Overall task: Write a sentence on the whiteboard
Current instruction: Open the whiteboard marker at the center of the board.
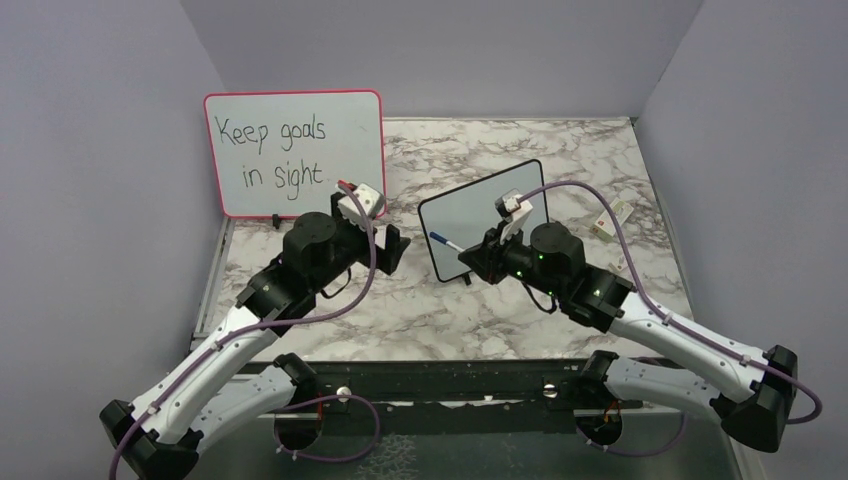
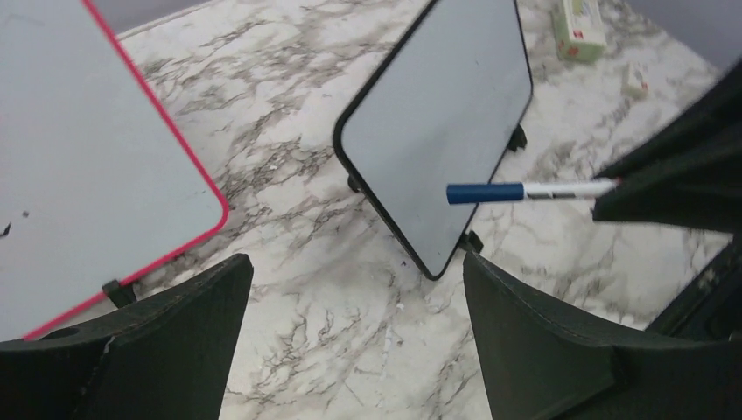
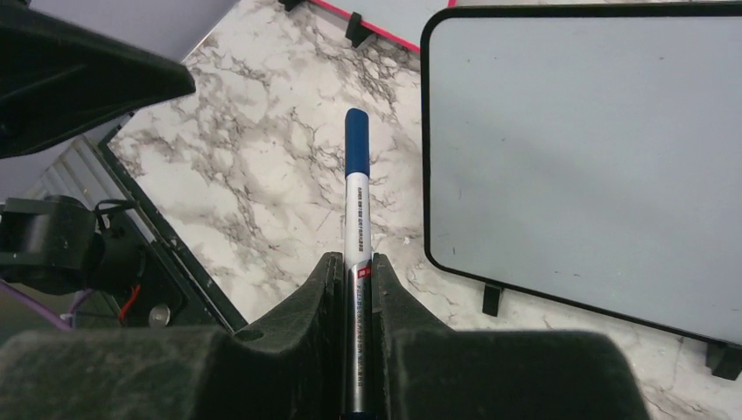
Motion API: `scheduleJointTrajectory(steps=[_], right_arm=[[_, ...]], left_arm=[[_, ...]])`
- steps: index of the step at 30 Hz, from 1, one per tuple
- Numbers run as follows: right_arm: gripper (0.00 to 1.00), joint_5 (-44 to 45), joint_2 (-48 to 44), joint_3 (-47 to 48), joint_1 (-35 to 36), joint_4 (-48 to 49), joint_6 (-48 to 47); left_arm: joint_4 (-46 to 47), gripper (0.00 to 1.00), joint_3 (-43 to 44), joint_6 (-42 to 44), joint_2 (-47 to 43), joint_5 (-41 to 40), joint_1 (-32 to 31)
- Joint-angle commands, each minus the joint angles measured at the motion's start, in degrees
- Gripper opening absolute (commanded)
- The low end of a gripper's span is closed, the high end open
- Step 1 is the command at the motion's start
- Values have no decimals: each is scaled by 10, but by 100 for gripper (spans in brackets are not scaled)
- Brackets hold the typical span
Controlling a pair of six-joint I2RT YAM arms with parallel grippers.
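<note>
Right claw [image 3: 357, 273] is pinched narrow on the marker [image 3: 356, 188]. Its pads grip the white barrel, and the blue end sticks out ahead toward the top of the wrist view. Just right of that blue end the whiteboard [image 3: 595, 157] fills the upper right of the frame. It is black-framed, up on its little black feet, with a plain pale face.

From above, the marker's blue end sits at the whiteboard's left edge, mid-frame. Whether it touches, I can't tell.

Over to the left claw [image 2: 354, 280]: its jaws are spread wide, holding nothing, with the marble tabletop [image 2: 306, 350] under them. In its view the whiteboard leans at top centre, and the marker comes in from the right across its lower corner.

The pink-framed board [image 1: 293, 150] stands in the upper left of the overhead view, with black writing: "Keep goals in sight." A small box [image 2: 577, 26] lies at the top right of the left wrist view, well apart from the whiteboard.
</note>
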Motion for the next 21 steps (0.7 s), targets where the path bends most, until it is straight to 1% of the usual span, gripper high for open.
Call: scheduleJointTrajectory(steps=[1, 4, 8, 10, 13, 21], right_arm=[[1, -71, -24, 22, -14, -51, -48], [1, -76, -30, 23, -15, -61, -63], [1, -110, -31, 29, -16, -65, -83], [1, -119, -27, 32, -16, -67, -89], [1, -125, -18, 36, -16, -73, -96], [1, -163, -11, 36, -16, -54, -98]], left_arm=[[36, 90, -15, 190, 8, 181, 0], [32, 90, -13, 253, 29, 231, -1], [29, 90, -13, 326, 51, 294, -1], [29, 89, -14, 351, 61, 325, 0], [29, 82, -11, 370, 73, 352, 0], [30, 65, -1, 388, 110, 392, -1]])
